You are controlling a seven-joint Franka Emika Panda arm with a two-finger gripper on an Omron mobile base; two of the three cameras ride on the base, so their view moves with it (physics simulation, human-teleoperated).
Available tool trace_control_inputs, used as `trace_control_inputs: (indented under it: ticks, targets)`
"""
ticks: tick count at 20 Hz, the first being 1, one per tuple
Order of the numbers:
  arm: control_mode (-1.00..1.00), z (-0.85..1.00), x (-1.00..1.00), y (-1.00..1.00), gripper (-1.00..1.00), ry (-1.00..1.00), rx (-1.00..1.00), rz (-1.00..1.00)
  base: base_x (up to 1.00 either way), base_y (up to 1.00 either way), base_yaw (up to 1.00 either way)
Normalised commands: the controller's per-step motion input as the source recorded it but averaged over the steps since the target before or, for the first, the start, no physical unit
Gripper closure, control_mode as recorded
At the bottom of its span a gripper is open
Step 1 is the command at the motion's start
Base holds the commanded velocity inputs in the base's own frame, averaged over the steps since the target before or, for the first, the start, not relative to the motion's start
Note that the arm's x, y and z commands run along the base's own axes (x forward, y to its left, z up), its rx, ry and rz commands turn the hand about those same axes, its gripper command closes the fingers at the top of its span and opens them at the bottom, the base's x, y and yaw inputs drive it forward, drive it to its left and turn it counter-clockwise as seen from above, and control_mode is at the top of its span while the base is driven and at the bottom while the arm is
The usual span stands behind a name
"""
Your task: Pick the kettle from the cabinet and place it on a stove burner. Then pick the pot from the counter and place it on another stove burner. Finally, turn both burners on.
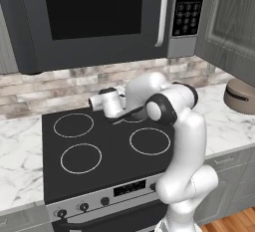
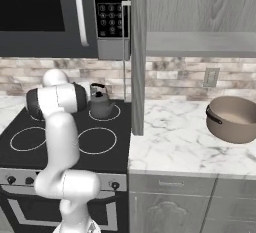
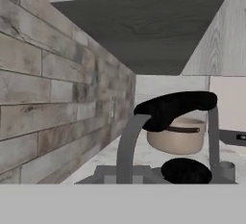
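The small dark grey kettle (image 2: pixel 101 103) stands upright on the back right burner (image 2: pixel 116 112) of the black stovetop (image 1: pixel 109 166). In the hand view its arched black handle (image 3: pixel 174 107) and lid knob (image 3: pixel 186 170) loom close ahead. My gripper (image 1: pixel 124 115) hovers low over the back of the stove, just left of the kettle, shut, with nothing seen between its fingers. The wide tan pot (image 2: pixel 234 119) (image 1: pixel 241 95) (image 3: pixel 177 135) sits on the white marble counter (image 2: pixel 170 142) to the right. Above the counter the grey cabinet (image 2: pixel 200 44) hangs with its door (image 2: pixel 137 52) open.
A dark microwave (image 1: pixel 94 17) hangs over the stove. Three other burner rings (image 1: pixel 73 125) (image 1: pixel 80 158) (image 1: pixel 149 141) lie bare. Knobs (image 1: pixel 83 207) (image 2: pixel 115 185) line the stove front. The open cabinet door edge juts forward between stove and counter. A stone-tile wall (image 3: pixel 48 103) runs close behind.
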Motion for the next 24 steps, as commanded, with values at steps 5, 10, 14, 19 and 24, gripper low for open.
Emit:
trace_control_inputs:
  ticks: [5,10,14,19,24]
  targets:
    - [-1.00,-0.27,0.28,0.09,1.00,-0.05,0.00,0.00,0.00,0.00,0.00]
    - [-1.00,-0.28,0.26,0.06,1.00,-0.05,0.00,0.00,0.00,0.00,0.00]
    - [-1.00,-0.27,0.29,0.03,1.00,-0.04,0.00,0.00,0.00,0.00,0.00]
    - [-1.00,-0.28,0.33,0.01,1.00,-0.07,0.00,0.00,0.00,0.00,0.00]
    - [-1.00,-0.30,0.30,0.01,1.00,-0.06,0.00,0.00,0.00,0.00,0.00]
